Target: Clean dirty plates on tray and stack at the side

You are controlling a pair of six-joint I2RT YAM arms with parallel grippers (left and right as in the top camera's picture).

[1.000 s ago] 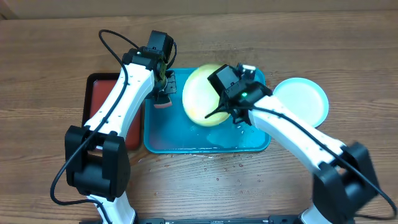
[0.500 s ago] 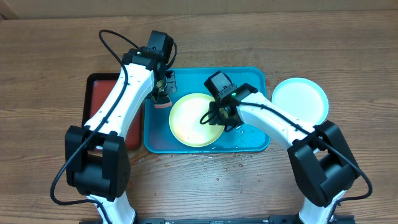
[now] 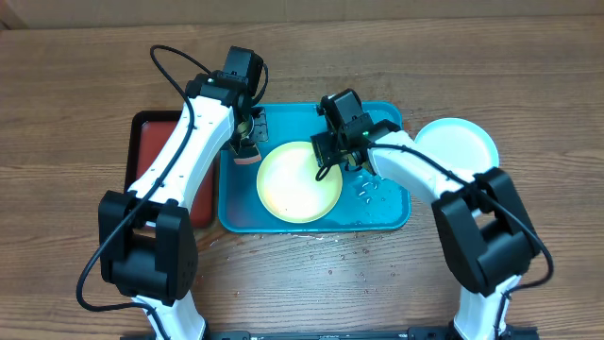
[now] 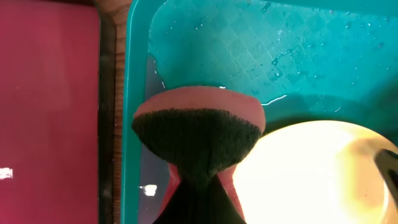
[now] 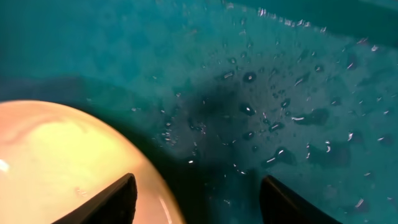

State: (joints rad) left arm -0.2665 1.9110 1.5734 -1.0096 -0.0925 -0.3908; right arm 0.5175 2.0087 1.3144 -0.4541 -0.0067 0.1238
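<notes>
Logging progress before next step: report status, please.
Left tool shut on sponge. Right tool open at plate rim. Green-rimmed plate flat in tray. Nothing in the way.

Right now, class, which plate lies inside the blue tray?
The lime-green plate, lying flat in the tray; the cyan-rimmed plate rests outside it, on the table.

A brown wooden desk (image 3: pixel 75 76), its grain running left to right, carries a turquoise-blue tray (image 3: pixel 389 206) at centre. A narrower red tray (image 3: pixel 142 137) with a black rim lies just beside it on the left, with a thin strip of wood showing between them. A cyan-rimmed plate (image 3: pixel 458 151) lies flat close against the blue tray's right end. Small wet spots (image 3: pixel 330 238) mark the wood along the blue tray's near edge.
</notes>
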